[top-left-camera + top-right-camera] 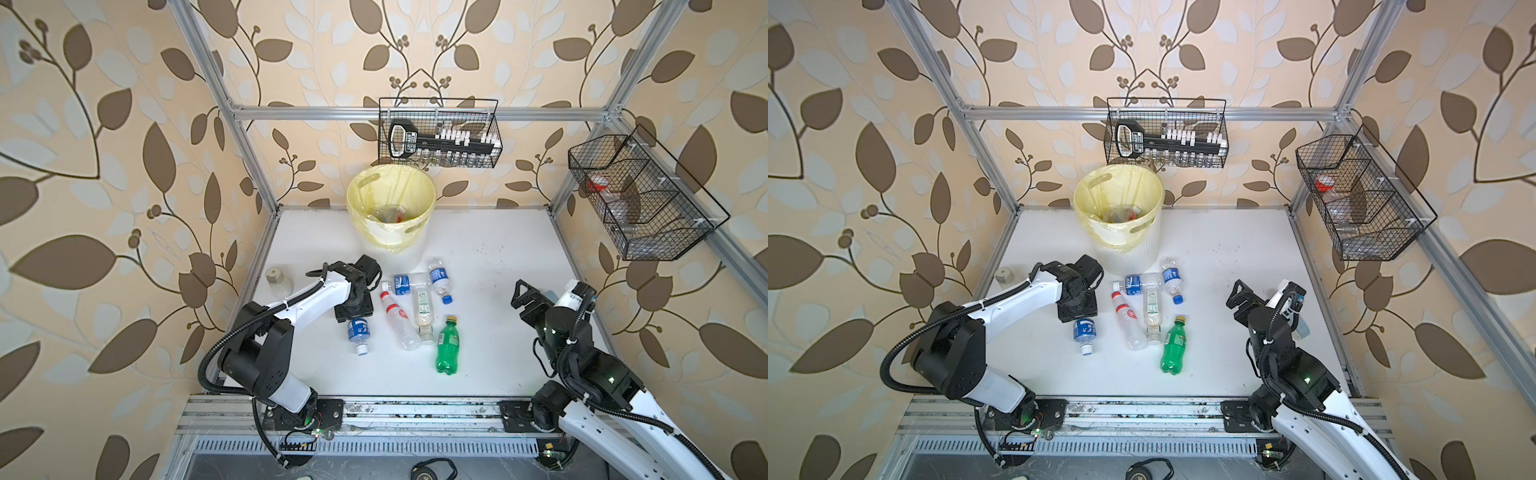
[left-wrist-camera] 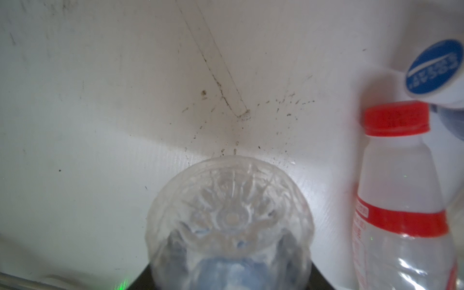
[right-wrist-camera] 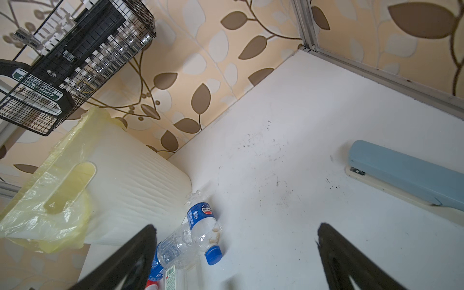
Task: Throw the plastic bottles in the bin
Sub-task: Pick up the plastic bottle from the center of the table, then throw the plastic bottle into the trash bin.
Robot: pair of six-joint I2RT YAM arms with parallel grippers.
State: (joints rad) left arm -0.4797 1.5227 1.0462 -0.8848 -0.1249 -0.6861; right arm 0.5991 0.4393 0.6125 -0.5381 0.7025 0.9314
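My left gripper (image 1: 354,318) is shut on a clear plastic bottle (image 1: 358,331) with a blue label and a white cap. The bottle's base (image 2: 229,221) shows at the bottom middle of the left wrist view. Several more plastic bottles lie mid-table: a red-capped one (image 1: 397,320), a pale-labelled one (image 1: 423,311), two blue-labelled ones (image 1: 402,284) (image 1: 440,280) and a green one (image 1: 448,347). The white bin (image 1: 399,254) with its yellow bag stands behind them and holds bottles. My right gripper (image 1: 523,296) (image 3: 236,241) hangs open to their right with nothing in it.
A blue stapler (image 3: 401,173) lies on the table by the right arm. A small capped bottle stands at the left edge. Black wire baskets hang on the back wall (image 1: 440,133) and the right frame (image 1: 636,199).
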